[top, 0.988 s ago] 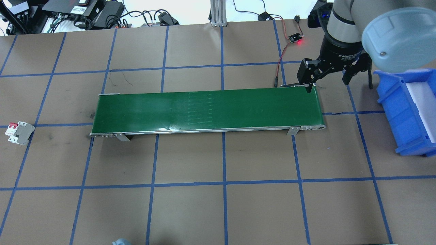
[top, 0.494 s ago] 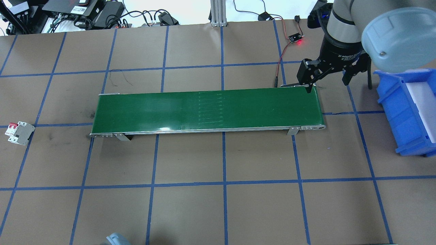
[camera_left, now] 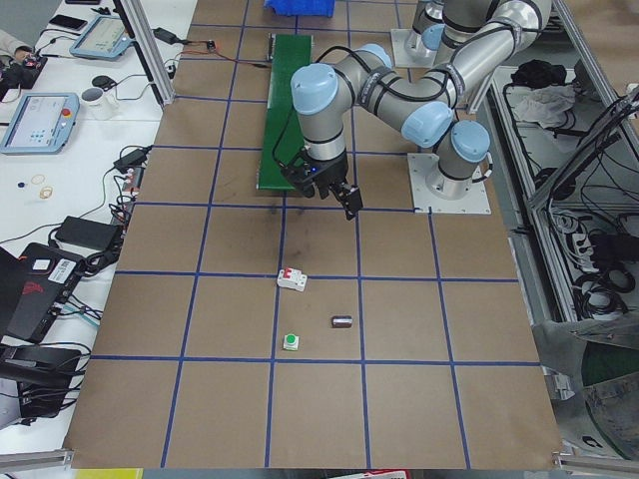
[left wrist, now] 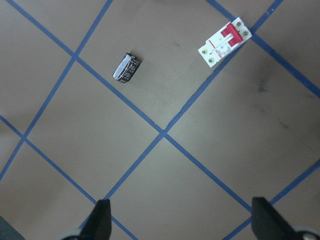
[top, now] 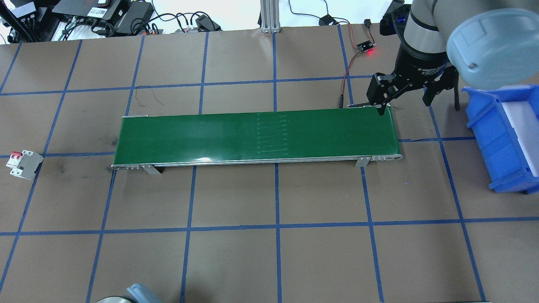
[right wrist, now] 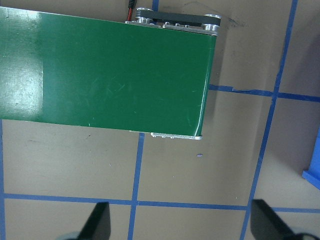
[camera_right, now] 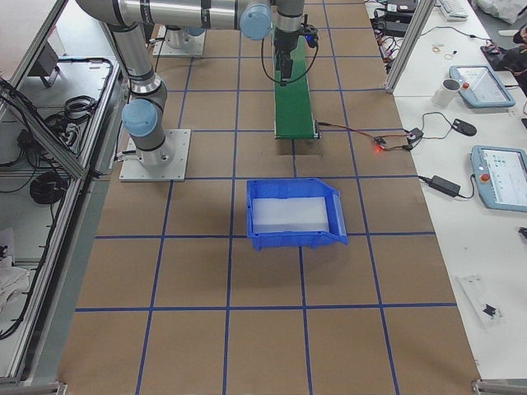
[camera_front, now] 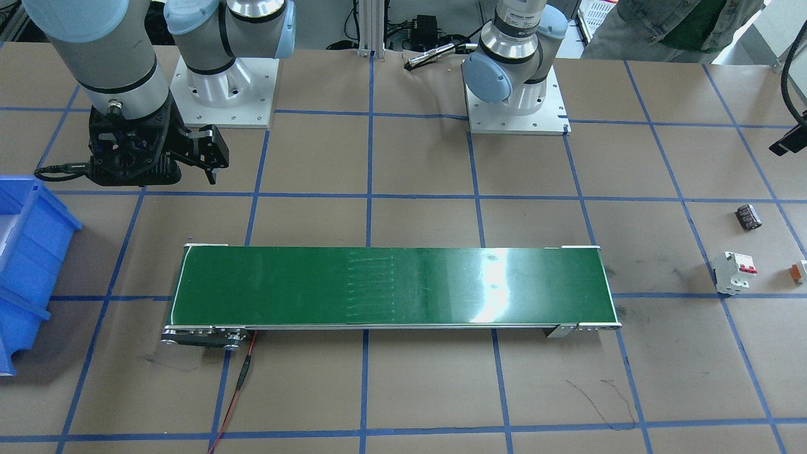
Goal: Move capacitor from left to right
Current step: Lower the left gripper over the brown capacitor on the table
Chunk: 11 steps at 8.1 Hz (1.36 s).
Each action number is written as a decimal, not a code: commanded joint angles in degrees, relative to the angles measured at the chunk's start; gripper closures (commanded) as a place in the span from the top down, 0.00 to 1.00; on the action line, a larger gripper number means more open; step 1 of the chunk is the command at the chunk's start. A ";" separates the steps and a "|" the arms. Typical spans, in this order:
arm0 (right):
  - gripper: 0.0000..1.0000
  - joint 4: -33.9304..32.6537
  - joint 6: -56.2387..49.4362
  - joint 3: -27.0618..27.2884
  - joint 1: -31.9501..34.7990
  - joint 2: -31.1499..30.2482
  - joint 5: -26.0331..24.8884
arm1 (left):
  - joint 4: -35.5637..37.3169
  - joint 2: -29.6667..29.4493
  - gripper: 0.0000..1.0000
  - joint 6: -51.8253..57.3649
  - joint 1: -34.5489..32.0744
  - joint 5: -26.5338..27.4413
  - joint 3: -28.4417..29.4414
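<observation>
Just beyond the left end of the green conveyor belt (top: 252, 134), the left arm (camera_left: 394, 100) reaches out from its base with the elbow bent and the wrist turned straight down. The left gripper (camera_left: 326, 192) hangs above the brown table paper, its jaws spread wide with nothing between them. The capacitor (left wrist: 126, 67) lies on its side on the paper, farther from the belt's left end than the gripper and well clear of its fingertips (left wrist: 102, 220). The white breaker with red switches (left wrist: 224, 43) lies near the capacitor, apart from it. At the belt's right end, the right arm (top: 425, 29) stands upright, wrist down. The right gripper (top: 405, 101) hovers over the far corner there, jaws wide and empty. A blue bin (top: 501, 139) sits past that end.
</observation>
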 commanded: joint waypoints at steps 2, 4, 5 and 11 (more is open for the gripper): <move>1.00 0.06 0.01 0.00 0.00 0.04 -0.06 | 3.17 -3.12 1.00 6.27 2.88 0.08 -3.17; 1.00 0.06 0.01 0.00 0.00 0.04 -0.06 | 3.19 -3.65 1.00 20.29 5.24 2.35 -3.44; 1.00 0.06 0.01 0.00 0.00 0.04 -0.06 | 3.97 -4.00 1.00 28.97 6.91 2.89 -3.88; 1.00 0.15 0.01 0.00 0.00 0.04 0.20 | 21.32 -11.64 1.00 48.11 13.43 2.19 -6.95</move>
